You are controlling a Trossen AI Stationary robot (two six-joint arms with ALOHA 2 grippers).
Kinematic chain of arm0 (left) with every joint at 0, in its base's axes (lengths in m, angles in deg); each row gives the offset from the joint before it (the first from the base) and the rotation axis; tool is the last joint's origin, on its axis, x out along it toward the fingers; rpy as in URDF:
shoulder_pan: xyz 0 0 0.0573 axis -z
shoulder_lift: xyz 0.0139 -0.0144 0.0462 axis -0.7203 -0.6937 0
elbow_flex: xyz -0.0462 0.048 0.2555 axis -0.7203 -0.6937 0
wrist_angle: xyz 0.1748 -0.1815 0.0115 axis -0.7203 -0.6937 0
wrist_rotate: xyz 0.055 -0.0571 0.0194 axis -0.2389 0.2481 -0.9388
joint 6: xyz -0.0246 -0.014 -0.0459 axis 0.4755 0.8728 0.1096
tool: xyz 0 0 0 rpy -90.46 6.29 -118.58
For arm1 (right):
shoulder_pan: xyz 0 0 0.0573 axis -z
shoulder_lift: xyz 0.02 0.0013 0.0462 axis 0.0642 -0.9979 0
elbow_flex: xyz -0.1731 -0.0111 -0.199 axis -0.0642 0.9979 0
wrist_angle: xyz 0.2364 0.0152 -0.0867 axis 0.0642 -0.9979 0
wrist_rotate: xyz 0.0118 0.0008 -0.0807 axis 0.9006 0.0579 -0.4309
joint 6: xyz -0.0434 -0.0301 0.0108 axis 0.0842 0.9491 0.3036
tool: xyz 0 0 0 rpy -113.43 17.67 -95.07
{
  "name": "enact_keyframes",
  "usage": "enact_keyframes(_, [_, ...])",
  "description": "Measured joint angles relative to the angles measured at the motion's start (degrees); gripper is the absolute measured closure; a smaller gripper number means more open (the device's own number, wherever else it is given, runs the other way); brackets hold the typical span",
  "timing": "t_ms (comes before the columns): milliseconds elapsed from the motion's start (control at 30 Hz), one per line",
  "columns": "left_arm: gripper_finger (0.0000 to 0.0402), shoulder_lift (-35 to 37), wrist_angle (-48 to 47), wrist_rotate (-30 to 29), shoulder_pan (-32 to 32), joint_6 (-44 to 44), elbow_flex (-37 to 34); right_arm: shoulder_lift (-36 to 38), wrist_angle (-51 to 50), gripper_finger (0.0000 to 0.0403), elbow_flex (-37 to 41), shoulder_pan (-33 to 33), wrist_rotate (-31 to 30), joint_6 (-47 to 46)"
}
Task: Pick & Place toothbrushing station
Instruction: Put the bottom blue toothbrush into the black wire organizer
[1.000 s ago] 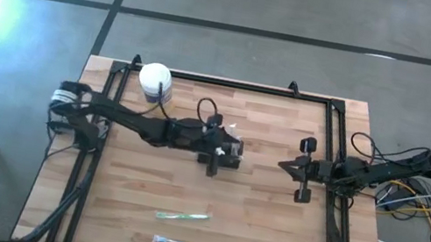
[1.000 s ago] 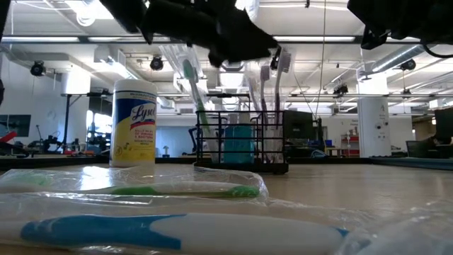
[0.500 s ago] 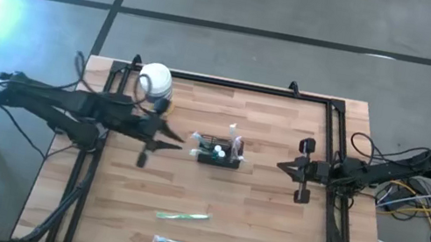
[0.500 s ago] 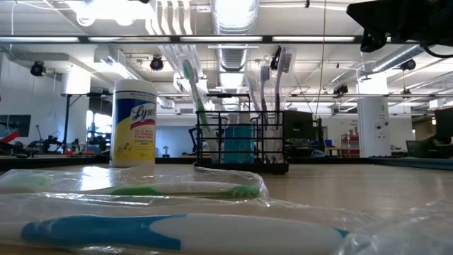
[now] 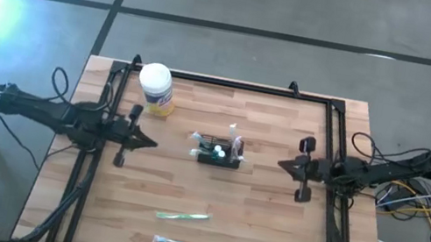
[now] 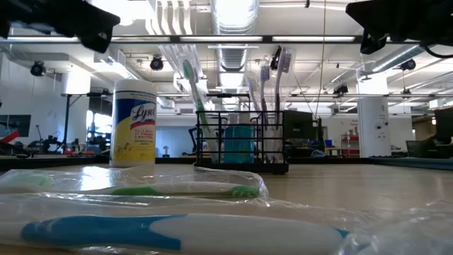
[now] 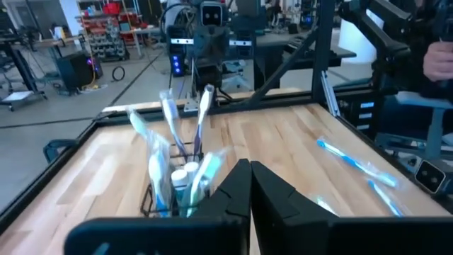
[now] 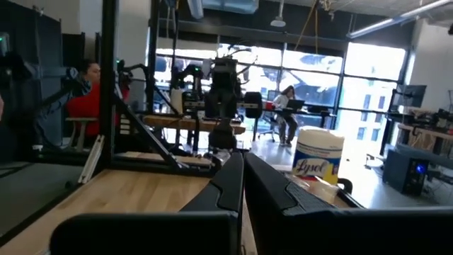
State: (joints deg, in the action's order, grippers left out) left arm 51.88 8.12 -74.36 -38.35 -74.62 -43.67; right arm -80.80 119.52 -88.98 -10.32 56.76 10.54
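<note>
Standing free mid-table, toothbrushing station (image 5: 220,152)

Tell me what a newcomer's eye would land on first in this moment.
The black wire caddy full of toothbrushes stands alone mid-table, with no arm touching it. The left pincer and right pincer sit shut at opposite table edges, pointing inward at it. A white-lidded wipes jar stands at the far left corner, and wrapped toothbrushes lie along the near edge.

White-lidded wipes jar (image 5: 156,86), three wrapped toothbrushes (image 5: 182,217) near table's front edge
</note>
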Motion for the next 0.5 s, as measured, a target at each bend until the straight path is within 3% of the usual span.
enact_keyframes(233, [0.0399, 9.77, 1.64, 0.45, -0.02, -0.94, -8.07, 0.41, -2.48, 0.0394, 0.00, 2.31, 3.24, -3.57])
enact_keyframes(500, [0.0399, 18.00, 0.05, 1.38, -0.02, -1.11, -11.89, 1.69, -2.12, 0.0394, 0.00, 3.19, 4.65, -5.44])
